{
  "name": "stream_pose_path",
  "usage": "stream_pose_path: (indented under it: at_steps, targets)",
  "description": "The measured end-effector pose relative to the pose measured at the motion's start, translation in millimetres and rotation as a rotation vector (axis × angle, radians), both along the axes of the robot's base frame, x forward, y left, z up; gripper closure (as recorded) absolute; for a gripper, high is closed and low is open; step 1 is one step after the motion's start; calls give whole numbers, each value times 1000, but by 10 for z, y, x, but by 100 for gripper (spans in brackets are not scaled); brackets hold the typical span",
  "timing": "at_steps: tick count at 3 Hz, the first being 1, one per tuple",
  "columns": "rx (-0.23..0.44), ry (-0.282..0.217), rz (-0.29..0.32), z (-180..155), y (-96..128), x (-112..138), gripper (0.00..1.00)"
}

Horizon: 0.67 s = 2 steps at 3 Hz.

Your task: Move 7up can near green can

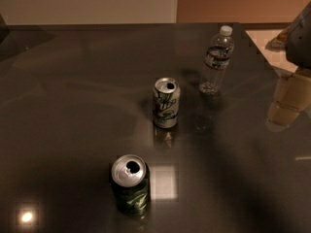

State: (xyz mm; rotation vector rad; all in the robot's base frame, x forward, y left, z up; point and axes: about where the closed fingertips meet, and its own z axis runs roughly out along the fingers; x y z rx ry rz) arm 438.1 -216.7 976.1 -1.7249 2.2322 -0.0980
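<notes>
- The 7up can [166, 103] stands upright near the middle of the dark, glossy table [73, 106], its opened silver top facing up
- The green can [130, 186] stands upright too, nearer the camera and a little to the left, close to the bottom edge of the view; the two cans are apart, with a strip of bare table between them
- A pale square of reflected light lies on the table just right of the green can, on the side toward the 7up can
- A water bottle [216, 62] with a white cap stands upright beyond and to the right of the 7up can, near it but not touching
- Edges: the table's far edge runs straight across the top of the view under the wall, and its right edge slants down from the far corner toward the right side of the view
- Open room: wide bare surface spreads over the whole left half, and more lies right of the cans toward the slanting edge
- The tool [300, 38] shows only as a dark shape cut off at the upper right edge of the view, above the table's right edge and well apart from both cans — it is fully open
</notes>
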Motion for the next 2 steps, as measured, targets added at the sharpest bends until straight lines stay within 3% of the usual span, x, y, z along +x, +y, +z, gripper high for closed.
stream_pose_path:
  at_steps: [1, 2]
  targets:
    - [0, 0, 0, 0, 0, 0, 0]
    - [44, 11, 8, 2, 109, 97, 0]
